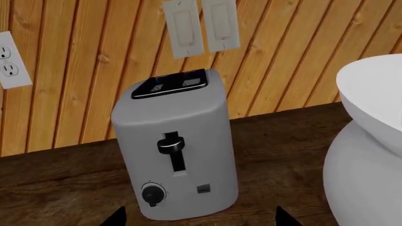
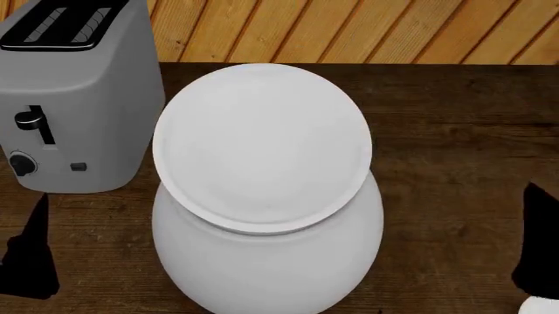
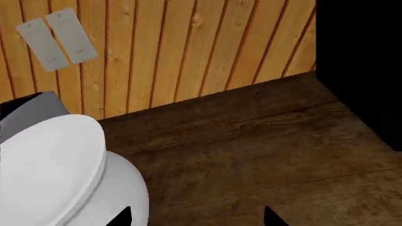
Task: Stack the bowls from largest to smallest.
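Medium bowl [image 2: 262, 144] sits atop huge bowl [image 2: 271, 261], beside toaster [image 2: 74, 98].

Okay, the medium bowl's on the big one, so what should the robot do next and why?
Probably send the right claw toward the small white object at the head view's lower right corner, likely the small bowl. The medium bowl already sits on the huge bowl, and both claws look empty.

Wide shallow white bowl [image 2: 262, 144] is covering the mouth of the huge bulbous white bowl [image 2: 271, 268], hiding its interior. Grey toaster [image 2: 74, 98] is running off the head view's left edge. Both grippers are showing only dark fingertips [image 1: 116, 217]; jaw state unreadable.
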